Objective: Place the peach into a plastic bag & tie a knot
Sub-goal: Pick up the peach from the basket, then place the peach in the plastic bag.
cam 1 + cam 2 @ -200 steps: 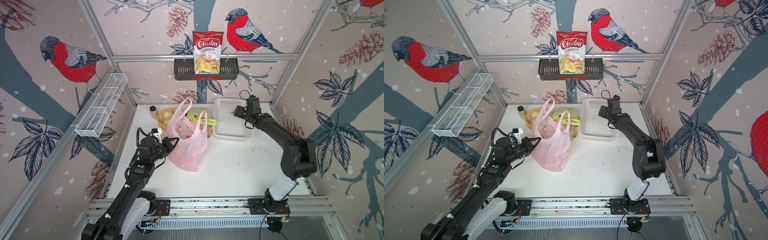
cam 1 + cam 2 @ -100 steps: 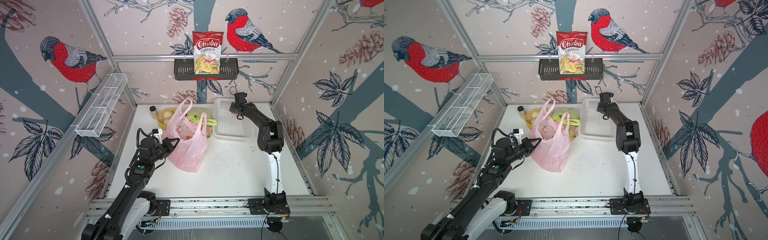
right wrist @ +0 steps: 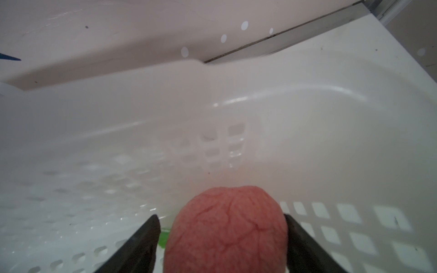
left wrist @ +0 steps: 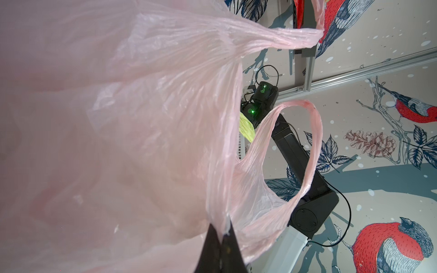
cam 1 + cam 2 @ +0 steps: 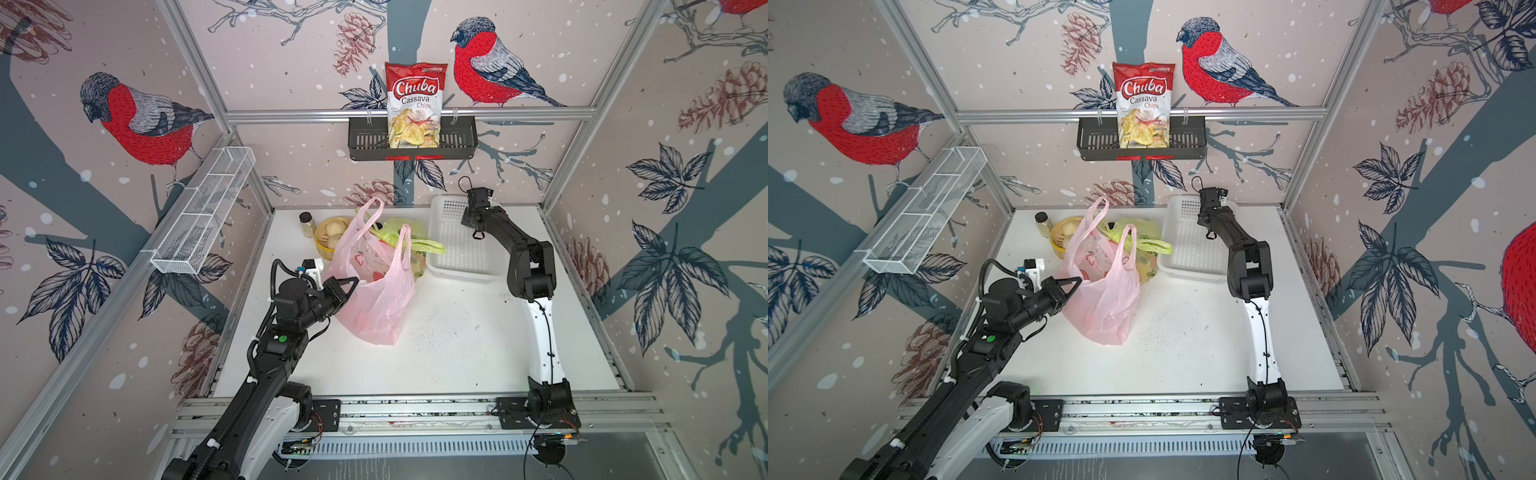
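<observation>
Moved since a second ago: right arm (image 5: 528, 266), folded back, reaching the far end of the basket (image 3: 260, 106). right end effector (image 3: 220, 216): wide, straddling the peach (image 3: 227, 234), which lies in the basket. left end effector (image 4: 221, 227): pinched on the rim of the bag (image 5: 382, 291). Bag: pink, standing on the desk (image 5: 457, 353).
</observation>
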`<move>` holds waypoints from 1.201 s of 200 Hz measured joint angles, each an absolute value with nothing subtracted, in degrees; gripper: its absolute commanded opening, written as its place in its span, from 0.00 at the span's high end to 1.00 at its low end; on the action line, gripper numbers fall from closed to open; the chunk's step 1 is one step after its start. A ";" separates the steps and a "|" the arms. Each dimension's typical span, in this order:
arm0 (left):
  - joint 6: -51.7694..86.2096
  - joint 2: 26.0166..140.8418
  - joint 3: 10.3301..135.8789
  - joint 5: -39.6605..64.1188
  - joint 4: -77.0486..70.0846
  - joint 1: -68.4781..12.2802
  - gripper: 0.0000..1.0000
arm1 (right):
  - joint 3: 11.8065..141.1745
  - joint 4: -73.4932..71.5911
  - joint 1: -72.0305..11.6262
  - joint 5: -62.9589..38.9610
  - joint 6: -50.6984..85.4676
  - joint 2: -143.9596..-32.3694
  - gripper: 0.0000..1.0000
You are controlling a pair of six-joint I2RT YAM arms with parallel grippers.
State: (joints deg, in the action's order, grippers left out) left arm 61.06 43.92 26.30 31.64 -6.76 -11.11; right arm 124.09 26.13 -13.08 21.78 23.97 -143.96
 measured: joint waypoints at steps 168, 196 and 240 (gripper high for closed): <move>60.07 40.66 26.57 31.20 -4.84 -11.14 1.00 | 82.24 10.57 -44.66 5.56 20.64 -80.51 0.52; 60.14 39.77 26.20 30.96 -4.12 -11.14 1.00 | 88.58 11.79 -53.12 4.16 19.25 -87.22 0.52; 60.88 38.37 24.64 30.85 -3.79 -11.14 1.00 | 96.14 15.81 -58.54 4.32 17.96 -98.78 0.43</move>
